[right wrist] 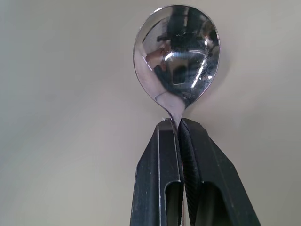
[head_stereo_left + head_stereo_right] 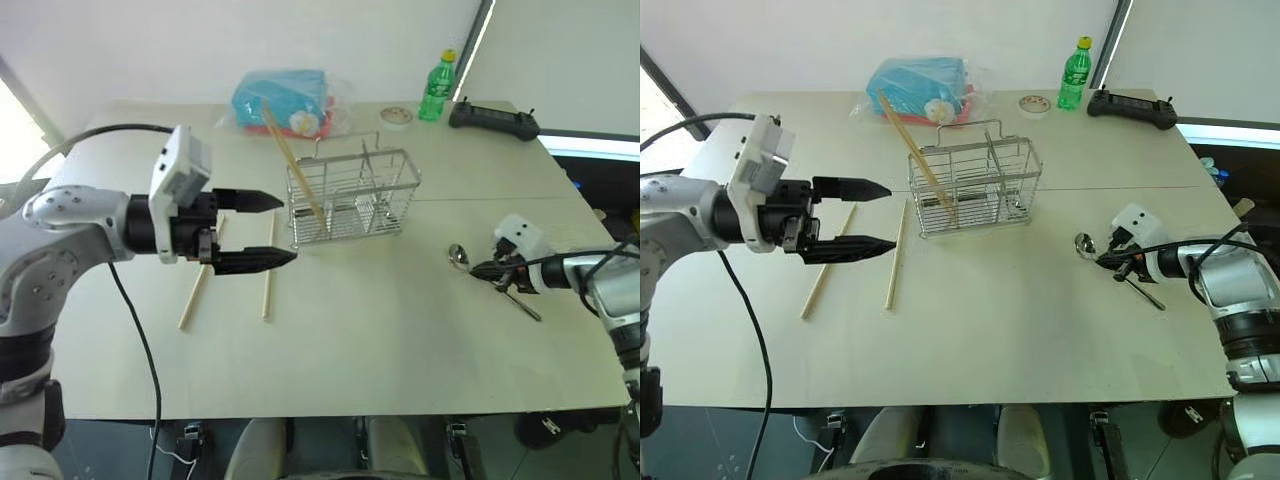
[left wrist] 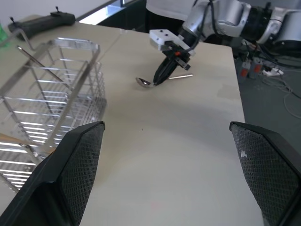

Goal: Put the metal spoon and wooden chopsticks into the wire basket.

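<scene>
Chopsticks first: two wooden chopsticks [image 2: 268,270] lie loose on the table [image 2: 400,350] at the left, side by side a little apart, and the left end effector [image 2: 257,231] hangs above them with its jaws wide and nothing between them, pointing toward the wire basket [image 2: 352,196]. One more stick [image 2: 292,163] already leans in the basket's left compartment, its top tilted out toward the far left.

Right of the basket, the metal spoon [image 2: 459,257] is the step in hand. The right end effector [image 2: 489,270] is clamped on the thin neck just behind the bowl, which rests on or just above the table. That grip looks narrow and close to the bowl, so the long handle behind could swing; I would lift slowly, keep the spoon from rolling in the pads, and tip it handle-down or bowl-down only once over an open compartment, clear of the wire handle.

Beyond the basket sit a blue packet [image 2: 283,101], a small round tin [image 2: 396,117], a green bottle [image 2: 437,87] and a black controller [image 2: 493,121], all well apart from the path. Only the leaning stick and the basket's dividers seem likely to obstruct.
</scene>
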`<state>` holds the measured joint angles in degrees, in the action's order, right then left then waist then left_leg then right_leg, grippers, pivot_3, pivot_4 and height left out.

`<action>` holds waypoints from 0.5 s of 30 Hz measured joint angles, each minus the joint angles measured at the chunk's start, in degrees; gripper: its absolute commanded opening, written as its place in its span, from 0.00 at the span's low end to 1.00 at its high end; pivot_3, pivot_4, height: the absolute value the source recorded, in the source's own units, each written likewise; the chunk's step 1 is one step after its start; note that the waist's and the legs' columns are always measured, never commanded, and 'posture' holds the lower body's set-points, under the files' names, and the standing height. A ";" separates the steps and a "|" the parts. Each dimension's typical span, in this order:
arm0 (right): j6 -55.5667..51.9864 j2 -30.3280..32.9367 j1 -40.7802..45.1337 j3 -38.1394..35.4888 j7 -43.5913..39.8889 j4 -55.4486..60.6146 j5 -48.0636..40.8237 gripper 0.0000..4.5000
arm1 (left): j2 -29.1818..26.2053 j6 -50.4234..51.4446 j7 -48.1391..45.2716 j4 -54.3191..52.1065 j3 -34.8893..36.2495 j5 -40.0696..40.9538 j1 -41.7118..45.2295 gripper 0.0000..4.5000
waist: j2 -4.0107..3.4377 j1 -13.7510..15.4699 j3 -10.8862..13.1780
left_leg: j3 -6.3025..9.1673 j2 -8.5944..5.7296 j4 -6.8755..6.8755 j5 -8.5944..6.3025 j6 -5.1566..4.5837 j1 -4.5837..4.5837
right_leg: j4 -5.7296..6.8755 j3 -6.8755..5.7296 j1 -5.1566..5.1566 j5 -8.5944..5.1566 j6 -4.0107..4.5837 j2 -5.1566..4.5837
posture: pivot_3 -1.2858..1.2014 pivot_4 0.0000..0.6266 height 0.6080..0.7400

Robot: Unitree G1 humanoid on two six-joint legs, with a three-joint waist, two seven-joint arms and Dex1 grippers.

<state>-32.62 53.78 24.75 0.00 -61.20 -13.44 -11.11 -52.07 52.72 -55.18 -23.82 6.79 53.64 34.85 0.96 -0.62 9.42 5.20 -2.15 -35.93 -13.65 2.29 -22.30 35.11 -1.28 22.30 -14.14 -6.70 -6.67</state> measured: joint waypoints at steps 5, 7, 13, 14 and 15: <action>-6.44 -2.86 -2.95 -11.37 1.88 17.97 -11.79 0.01 | 1.36 -1.22 0.12 3.45 -1.11 -1.98 2.07 1.00 | -0.03 -0.19 0.02 | 0.01 0.07 0.07 -0.01 -0.01 0.03 | 0.04 0.00 0.05 0.02 -0.05 0.08 | 0.52 0.24 0.85; -10.35 -3.91 -2.68 -14.77 3.55 24.58 -17.07 0.01 | 1.58 -1.94 -0.06 4.72 -1.16 -2.68 2.90 1.00 | -0.01 -0.03 0.04 | 0.03 0.07 0.07 -0.01 -0.01 0.02 | 0.03 0.00 0.04 0.02 -0.05 0.09 | 0.52 0.24 0.85; -22.80 -15.17 16.07 -22.61 18.21 30.90 -37.03 0.01 | 2.85 -4.79 -2.27 8.37 -2.01 -5.87 6.03 1.00 | 0.04 -0.16 0.11 | -0.02 0.09 -0.02 -0.01 -0.01 0.05 | 0.04 0.11 0.04 -0.06 0.17 0.11 | 0.52 0.24 0.85; -23.69 -18.79 20.08 -24.43 22.53 30.24 -40.64 0.01 | 3.27 -5.09 -2.42 8.94 -2.32 -6.44 6.33 1.00 | 0.05 -0.15 0.10 | -0.01 0.10 0.02 -0.01 -0.01 0.07 | 0.04 0.12 0.05 -0.04 0.20 0.12 | 0.52 0.24 0.85; -24.10 -21.87 23.16 -25.66 26.54 29.31 -43.51 0.01 | 3.71 -5.66 -2.59 9.45 -2.97 -7.04 6.54 1.00 | 0.06 -0.15 0.09 | 0.01 0.09 0.05 -0.01 -0.01 0.08 | 0.05 0.12 0.06 -0.04 0.18 0.14 | 0.52 0.24 0.85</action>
<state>-56.73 31.91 47.91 -25.66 -34.66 15.86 -54.62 -48.35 47.06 -57.78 -14.37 3.82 46.61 41.39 1.02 -0.77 9.51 5.20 -2.05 -35.88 -13.65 2.28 -22.22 35.17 -1.16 22.36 -14.18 -6.52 -6.54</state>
